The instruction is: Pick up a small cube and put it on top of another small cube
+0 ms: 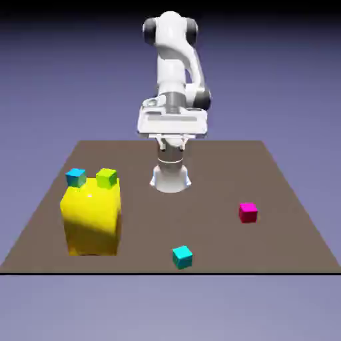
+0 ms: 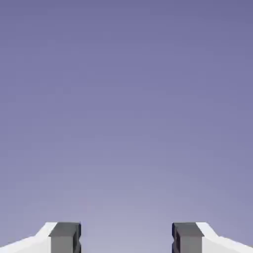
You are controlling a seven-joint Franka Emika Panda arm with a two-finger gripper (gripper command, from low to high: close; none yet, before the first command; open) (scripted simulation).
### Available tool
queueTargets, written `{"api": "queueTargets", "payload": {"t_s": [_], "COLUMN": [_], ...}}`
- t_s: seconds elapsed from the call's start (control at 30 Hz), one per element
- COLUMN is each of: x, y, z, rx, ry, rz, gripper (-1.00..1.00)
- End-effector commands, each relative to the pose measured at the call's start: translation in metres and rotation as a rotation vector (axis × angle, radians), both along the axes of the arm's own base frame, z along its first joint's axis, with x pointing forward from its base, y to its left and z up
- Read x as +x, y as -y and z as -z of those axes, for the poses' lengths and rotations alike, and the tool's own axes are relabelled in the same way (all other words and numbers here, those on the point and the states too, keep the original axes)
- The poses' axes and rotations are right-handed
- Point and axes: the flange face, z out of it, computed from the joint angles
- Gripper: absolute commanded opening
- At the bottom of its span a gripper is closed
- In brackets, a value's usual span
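The fingers stand well apart with only backdrop between them, raised over the far part of the brown bench. The small magenta-pink cube sits on the bench toward the exterior view's right. A cyan cube rests near the front edge; a blue cube and a lime-green cube show at the top of the big yellow block

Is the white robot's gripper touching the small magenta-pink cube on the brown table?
Apart. The exterior view shows the gripper well above the table, with clear space between it and the cube.
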Motion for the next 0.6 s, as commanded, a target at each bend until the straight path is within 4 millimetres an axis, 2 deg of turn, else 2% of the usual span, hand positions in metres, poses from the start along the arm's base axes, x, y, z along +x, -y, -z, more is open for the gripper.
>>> {"api": "queueTargets", "payload": {"t_s": [0.0,0.3,0.57], "x": [0.002,0.015,0.017], "y": [-0.005,-0.053,-0.096], "z": [0.004,0.046,0.086], "rx": [-0.035,-0.323,-0.535], "ry": [-0.017,-0.162,-0.267], "rz": [-0.042,-0.445,-0.839], "gripper": [0.00,0.00,0.00]}}
